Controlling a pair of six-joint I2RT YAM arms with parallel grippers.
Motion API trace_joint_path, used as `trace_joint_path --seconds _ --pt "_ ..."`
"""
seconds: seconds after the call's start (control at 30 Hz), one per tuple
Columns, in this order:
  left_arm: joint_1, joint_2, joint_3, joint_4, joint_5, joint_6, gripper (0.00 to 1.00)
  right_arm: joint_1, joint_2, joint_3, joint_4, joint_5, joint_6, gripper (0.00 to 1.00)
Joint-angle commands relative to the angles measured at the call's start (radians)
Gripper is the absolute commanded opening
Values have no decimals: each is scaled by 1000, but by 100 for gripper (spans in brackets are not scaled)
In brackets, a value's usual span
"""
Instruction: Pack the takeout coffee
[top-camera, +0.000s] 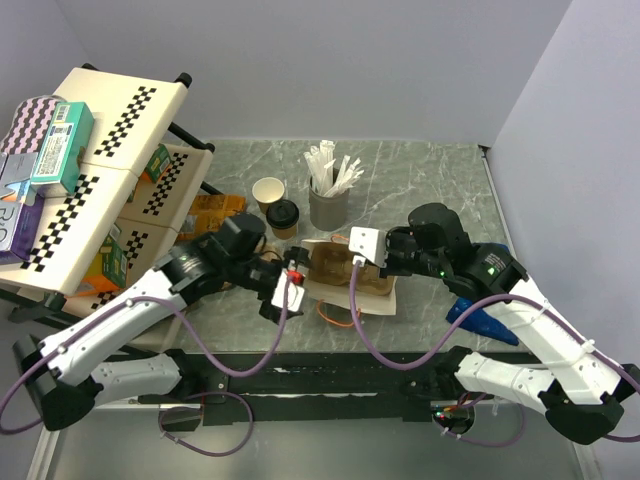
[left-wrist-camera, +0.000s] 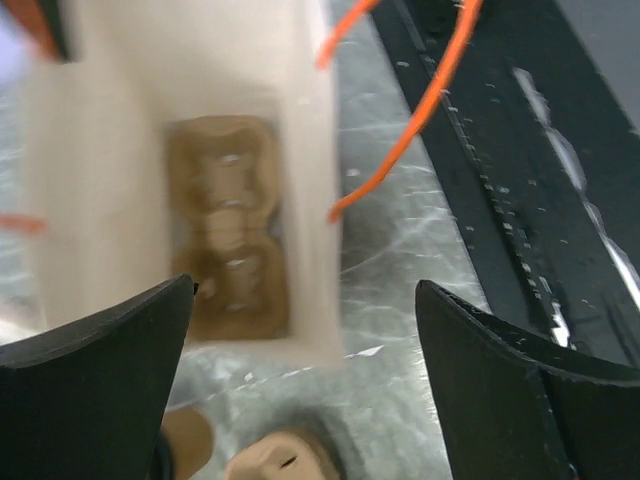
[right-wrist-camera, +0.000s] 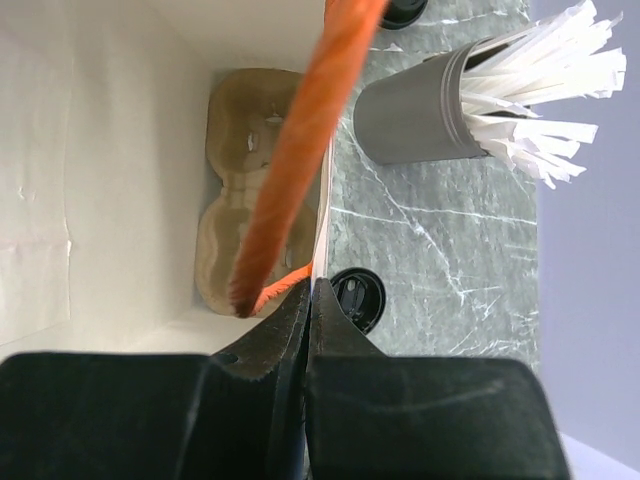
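Observation:
Two takeout coffee cups stand behind the bag: an open kraft one (top-camera: 268, 192) and one with a black lid (top-camera: 283, 216). A white paper bag (top-camera: 372, 300) with orange handles stands mid-table, with a brown cup carrier (right-wrist-camera: 255, 200) on its floor. My right gripper (right-wrist-camera: 312, 285) is shut on the bag's rim (right-wrist-camera: 322, 240); from above it (top-camera: 353, 262) sits over the bag's right side. A black lid (right-wrist-camera: 356, 298) lies on the table just outside that wall. My left gripper (left-wrist-camera: 305, 295) hangs open at the bag's left side, nothing between its fingers (left-wrist-camera: 100, 380). The bag (left-wrist-camera: 100, 160) and carrier (left-wrist-camera: 225, 225) are blurred there.
A grey cup of white sticks (top-camera: 328, 205) stands behind the bag. A checkered rack with boxes (top-camera: 100, 150) fills the left, with snack packets (top-camera: 215, 208) beside it. A blue object (top-camera: 480, 320) lies under the right arm. A black rail (top-camera: 300, 375) runs along the near edge.

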Motion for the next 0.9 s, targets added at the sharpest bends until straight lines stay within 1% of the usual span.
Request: trace_joint_path --seconds 0.0,0.03,0.13,0.17,0.27,0.33,0.5,0.7,0.8,0.87 --pt "-48 50 13 -63 69 139 93 8 5 -4 42 10 26 0" --pt "-60 58 6 -71 71 156 90 8 6 -4 44 10 31 0" --pt "-101 56 -20 -124 62 259 84 8 10 -1 44 15 35 0" --pt "-114 36 -35 -135 55 327 84 8 10 -3 47 16 38 0" --pt "-152 -20 -122 -140 35 417 85 8 10 -4 53 15 47 0" --pt "-172 -39 -173 -138 40 437 86 8 8 -1 56 2 61 0" --pt "-189 -21 -190 -140 57 420 84 20 13 27 25 -57 107 0" --pt "-188 -11 -196 -115 45 399 83 49 11 10 14 -77 93 0" --pt "-186 -25 -199 -67 2 371 78 52 8 7 20 -68 101 0" --pt "-184 -62 -216 -22 -40 342 78 52 0 -6 30 -51 112 0"
